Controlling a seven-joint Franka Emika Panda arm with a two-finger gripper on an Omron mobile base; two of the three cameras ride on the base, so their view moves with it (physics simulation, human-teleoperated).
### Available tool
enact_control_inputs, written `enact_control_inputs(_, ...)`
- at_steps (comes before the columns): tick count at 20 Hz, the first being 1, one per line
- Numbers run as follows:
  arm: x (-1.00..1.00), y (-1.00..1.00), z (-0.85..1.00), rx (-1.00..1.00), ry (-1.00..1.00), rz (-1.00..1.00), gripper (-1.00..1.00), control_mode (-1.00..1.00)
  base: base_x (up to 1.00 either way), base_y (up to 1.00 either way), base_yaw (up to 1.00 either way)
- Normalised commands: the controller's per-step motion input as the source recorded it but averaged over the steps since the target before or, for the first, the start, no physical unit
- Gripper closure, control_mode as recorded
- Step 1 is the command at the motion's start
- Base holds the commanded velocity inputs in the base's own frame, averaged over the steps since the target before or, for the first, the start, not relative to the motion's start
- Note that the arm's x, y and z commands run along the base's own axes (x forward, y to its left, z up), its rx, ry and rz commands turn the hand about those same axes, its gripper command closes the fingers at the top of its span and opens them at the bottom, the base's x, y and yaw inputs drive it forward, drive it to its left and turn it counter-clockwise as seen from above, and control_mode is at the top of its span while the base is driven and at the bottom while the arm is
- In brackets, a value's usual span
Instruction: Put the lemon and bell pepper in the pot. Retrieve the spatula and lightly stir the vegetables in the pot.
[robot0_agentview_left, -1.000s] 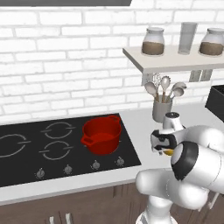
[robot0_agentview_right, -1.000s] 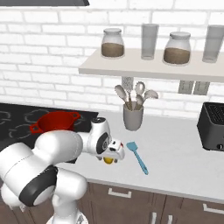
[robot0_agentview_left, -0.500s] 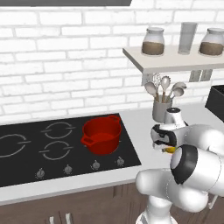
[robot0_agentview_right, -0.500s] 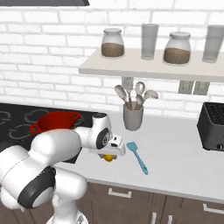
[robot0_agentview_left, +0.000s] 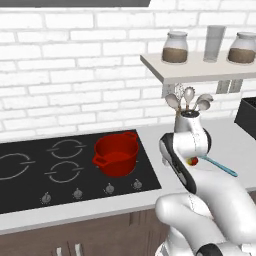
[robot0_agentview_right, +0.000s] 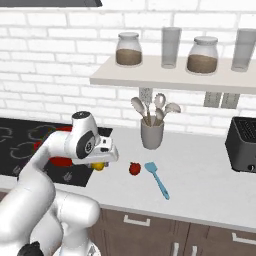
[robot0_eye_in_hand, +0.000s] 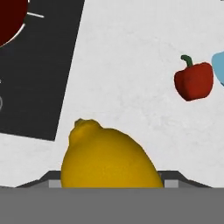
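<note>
My gripper (robot0_agentview_right: 101, 161) is shut on the yellow lemon (robot0_eye_in_hand: 109, 159), which hangs just above the counter beside the stove's right edge and shows under the hand as the lemon (robot0_agentview_right: 99, 166). The lemon sits between my fingertips in the hand view. A small red bell pepper (robot0_agentview_right: 134, 168) lies on the counter to the right, also seen as the pepper (robot0_eye_in_hand: 194, 82) and the pepper (robot0_agentview_left: 191, 161). Right beside it rests the light-blue spatula (robot0_agentview_right: 156, 178). The red pot (robot0_agentview_left: 116, 155) stands on the front right burner, left of the hand, with nothing visible inside.
A grey utensil holder (robot0_agentview_right: 152, 134) with spoons and a whisk stands against the wall behind the pepper. A dark toaster (robot0_agentview_right: 245, 145) sits at the far right. The black stovetop (robot0_agentview_left: 45, 165) carries knobs along its front. A shelf (robot0_agentview_right: 170, 77) with jars hangs overhead.
The hand has carried the lemon to the left, away from the pepper and spatula, toward the stove's edge. The pepper, spatula and pot have stayed put.
</note>
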Motion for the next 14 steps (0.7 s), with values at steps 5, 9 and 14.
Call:
enact_control_inputs(5, 0.23, 1.00, 1.00, 0.00, -0.01, 0.26, 1.00, -1.00, 0.00, 0.00, 0.00)
enact_control_inputs(9, 0.48, 1.00, 0.67, 0.02, 0.00, 0.27, 1.00, -1.00, 0.00, 0.00, 0.00)
enact_control_inputs(14, 0.83, 0.86, 0.21, 0.03, 0.00, 0.15, 1.00, -1.00, 0.00, 0.00, 0.00)
